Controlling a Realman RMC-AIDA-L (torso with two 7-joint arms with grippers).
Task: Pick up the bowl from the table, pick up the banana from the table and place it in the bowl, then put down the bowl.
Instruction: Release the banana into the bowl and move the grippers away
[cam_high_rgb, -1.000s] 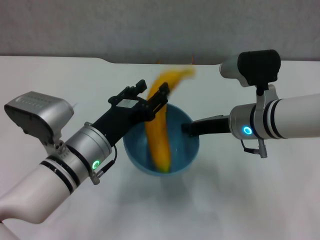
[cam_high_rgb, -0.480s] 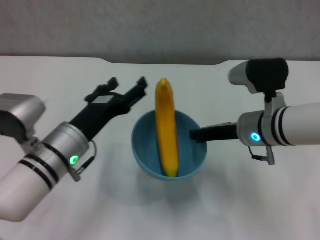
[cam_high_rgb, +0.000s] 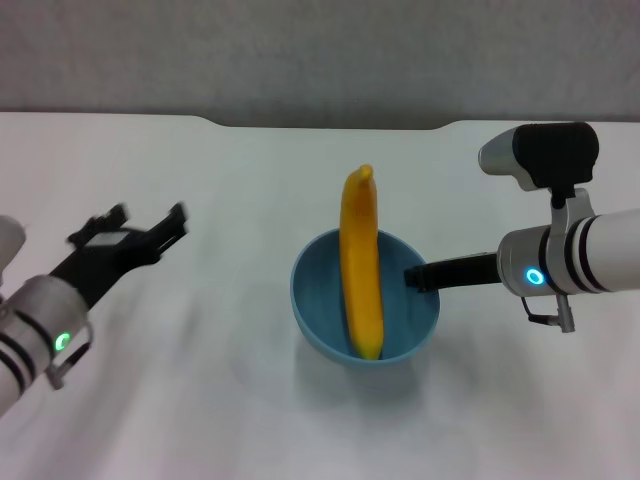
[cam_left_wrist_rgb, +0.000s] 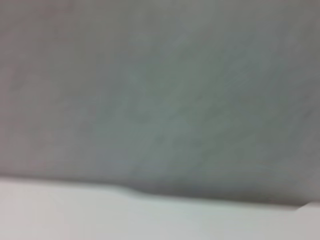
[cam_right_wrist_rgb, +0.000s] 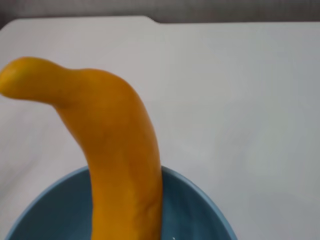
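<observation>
The right gripper (cam_high_rgb: 418, 277) is closed on the right-hand rim of the bowl (cam_high_rgb: 320, 300), its dark fingers reaching in from the robot's right side. Whether the bowl hangs above the table (cam_high_rgb: 220, 400) or rests on it cannot be told from the head view; a soft shadow lies beneath it.

The banana (cam_high_rgb: 362, 262) now lies in the bowl with no gripper on it. Its lower end rests near the bowl's near wall, and its upper end leans on the far rim and sticks out well past it. In the right wrist view the banana (cam_right_wrist_rgb: 115, 150) rises out of the bowl (cam_right_wrist_rgb: 45, 215) and curves away over the white table (cam_right_wrist_rgb: 240, 100).

The left gripper (cam_high_rgb: 140, 232) has let go of the banana within the last second and pulled back to the robot's left. It is now well apart from the bowl, fingers spread and empty, above bare table. The bowl has also shifted slightly to the right in that time. The left wrist view shows only a grey wall and the table's far edge.

By this reading the banana is placed, and the step left is to set the bowl down and release its rim.
</observation>
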